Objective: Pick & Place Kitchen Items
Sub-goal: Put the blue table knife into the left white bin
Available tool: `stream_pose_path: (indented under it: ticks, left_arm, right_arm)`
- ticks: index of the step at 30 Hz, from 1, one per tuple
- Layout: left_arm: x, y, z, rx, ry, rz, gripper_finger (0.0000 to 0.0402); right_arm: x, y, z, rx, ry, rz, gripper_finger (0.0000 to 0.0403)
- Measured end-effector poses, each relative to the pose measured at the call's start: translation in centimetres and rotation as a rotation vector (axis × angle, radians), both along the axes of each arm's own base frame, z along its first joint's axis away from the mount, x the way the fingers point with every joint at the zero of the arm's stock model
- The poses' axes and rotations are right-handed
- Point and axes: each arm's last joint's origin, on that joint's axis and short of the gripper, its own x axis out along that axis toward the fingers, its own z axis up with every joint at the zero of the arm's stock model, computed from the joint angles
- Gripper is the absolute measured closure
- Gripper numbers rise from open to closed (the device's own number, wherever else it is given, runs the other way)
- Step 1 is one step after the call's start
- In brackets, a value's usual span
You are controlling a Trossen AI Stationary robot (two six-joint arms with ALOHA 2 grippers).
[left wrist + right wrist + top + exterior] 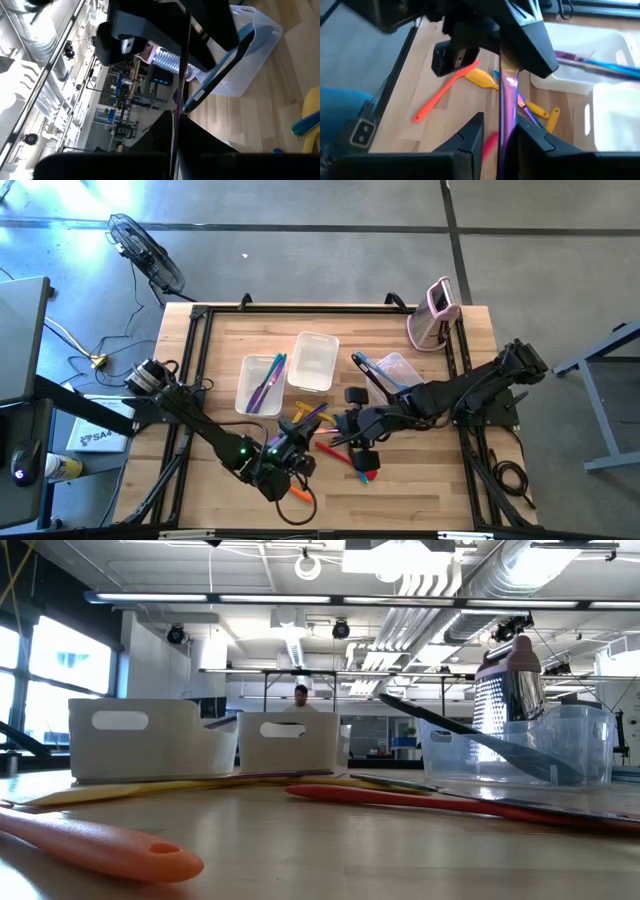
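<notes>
A slim purple utensil [507, 95] hangs lengthwise between my two grippers, above the table's near middle. My left gripper [298, 448] is shut on one end of it. My right gripper [347, 426] faces it from the right, its fingers open on either side of the handle. Below them several utensils lie flat on the table: an orange spatula [445, 95], a yellow one [482, 78] and a red one [420, 802]. A white tub [260, 383] holds a purple and a light-blue utensil. My left gripper pinches the purple utensil's thin handle [176, 125] between its two fingers. The fingers come in level from the table's left and lie along the handle, which runs straight on toward my right gripper, clear of the table. My right gripper has the handle [506, 131] between its fingers. A gap shows on one side, and I cannot tell whether the other finger [532, 137] touches it.
An empty white tub [313, 362] stands beside the filled one. A clear tub [408, 366] at the right holds a dark spatula [220, 75]. A pink-and-white grater [437, 310] stands upright at the far right. Bare wood lies at the near left.
</notes>
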Motion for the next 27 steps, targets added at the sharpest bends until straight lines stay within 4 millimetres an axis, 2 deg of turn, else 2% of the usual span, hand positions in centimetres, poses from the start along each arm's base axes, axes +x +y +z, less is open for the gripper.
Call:
stream_pose_path:
  ticks: [9, 17, 22, 27]
  left_arm:
    - [-0.1, 0.0, -0.1, -0.001, -0.004, 0.012, 0.0396]
    - [-0.2, 0.1, -0.3, -0.012, -0.026, 0.037, 0.0396]
    - [-0.5, 0.4, 0.2, -0.075, -0.16, 0.127, 0.0396]
    - [-1.3, 1.0, 1.9, -0.171, -0.317, 0.183, 0.0396]
  right_arm:
    - [-0.9, -0.3, 1.1, -0.037, -0.028, 0.018, 0.0317]
    - [-3.0, -0.8, 2.9, -0.039, -0.044, 0.003, 0.0319]
    - [-4.6, -1.0, 4.1, -0.011, -0.06, -0.067, 0.0319]
    - [-6.3, -0.4, 5.3, 0.064, -0.083, -0.076, 0.0319]
